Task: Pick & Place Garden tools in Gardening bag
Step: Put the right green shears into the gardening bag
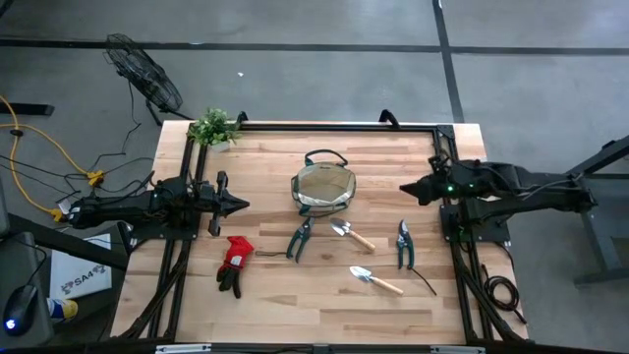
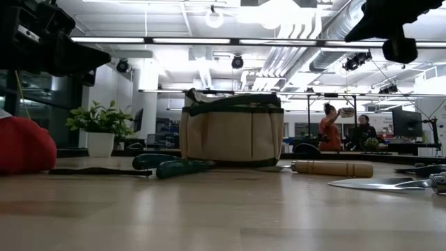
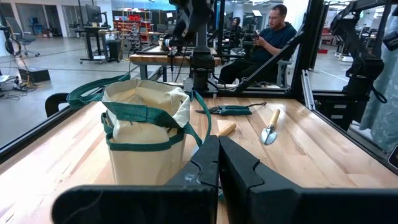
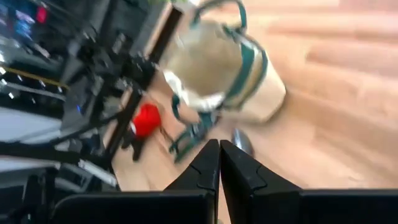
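Note:
The tan gardening bag (image 1: 323,187) stands upright on its base at the table's middle; it also shows in the low view (image 2: 233,132). Two green-handled shears (image 1: 299,239) (image 1: 404,243), two wooden-handled trowels (image 1: 352,235) (image 1: 375,280) and the red-and-black glove pair (image 1: 234,262) lie flat on the table nearer the front edge. My left gripper (image 1: 241,205) is shut and empty, left of the bag, pointing at the bag (image 3: 146,134). My right gripper (image 1: 405,188) is shut and empty, right of the bag (image 4: 221,68), above the table.
A small potted plant (image 1: 213,128) stands at the table's far left corner. A black frame rail (image 1: 334,126) runs along the far edge. A cable (image 1: 425,282) lies near the right shears. People sit beyond the table (image 3: 270,37).

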